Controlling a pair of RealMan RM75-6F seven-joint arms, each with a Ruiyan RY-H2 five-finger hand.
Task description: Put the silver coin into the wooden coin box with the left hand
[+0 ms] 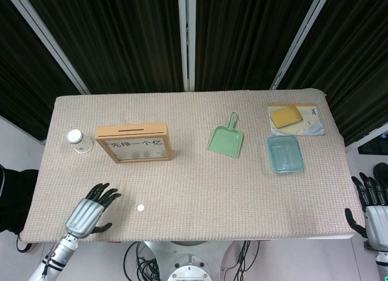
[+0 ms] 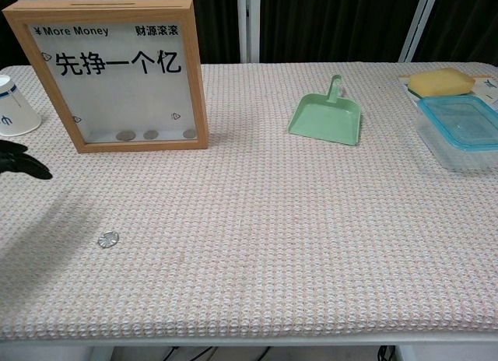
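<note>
The silver coin [image 1: 140,208] [image 2: 107,238] lies flat on the woven tablecloth near the front left. The wooden coin box [image 1: 133,143] [image 2: 117,71] stands upright behind it, with a slot in its top edge and a few coins visible behind its clear front. My left hand [image 1: 91,210] hovers over the table's front left, just left of the coin, open with fingers spread and holding nothing; only its dark fingertips [image 2: 22,162] show at the chest view's left edge. My right hand [image 1: 377,205] is open beyond the table's right edge.
A white paper cup [image 1: 79,141] lies left of the box. A green dustpan [image 1: 227,139] sits mid-table. At the right are a clear blue-rimmed container [image 1: 284,153] and a yellow sponge [image 1: 285,117] on a booklet. Dark curtains hang behind the table.
</note>
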